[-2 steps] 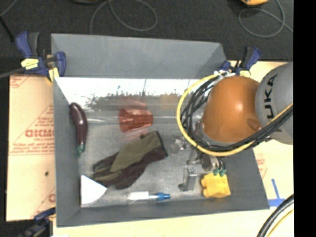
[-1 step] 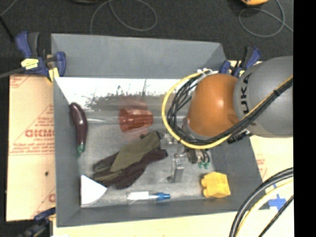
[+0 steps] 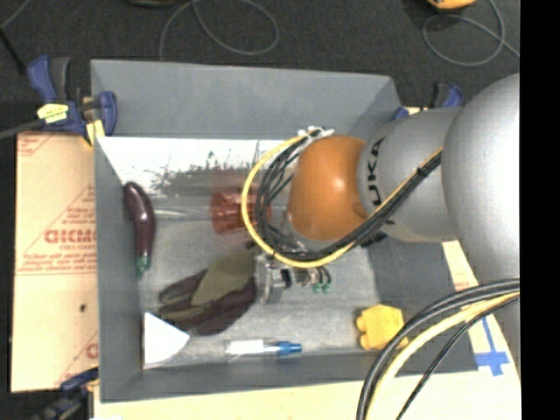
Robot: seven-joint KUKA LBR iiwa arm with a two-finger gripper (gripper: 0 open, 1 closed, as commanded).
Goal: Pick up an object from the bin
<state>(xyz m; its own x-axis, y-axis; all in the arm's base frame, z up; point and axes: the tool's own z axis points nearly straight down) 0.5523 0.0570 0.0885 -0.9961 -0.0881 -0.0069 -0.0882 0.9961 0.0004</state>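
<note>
Red see-through thing (image 3: 224, 210) near the bin's (image 3: 236, 94) far wall half hidden behind the arm's cables (image 3: 248, 201), right end of the dark glove (image 3: 208, 311) under the hand (image 3: 280, 280), yellow thing (image 3: 378, 325) at the near right corner too small to name

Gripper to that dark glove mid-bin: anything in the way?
Nothing visible. The gripper sits at the right end of the dark glove, with no other thing between them. The red cup lies farther back and the blue-capped pen nearer the front wall, both off that path.
</note>
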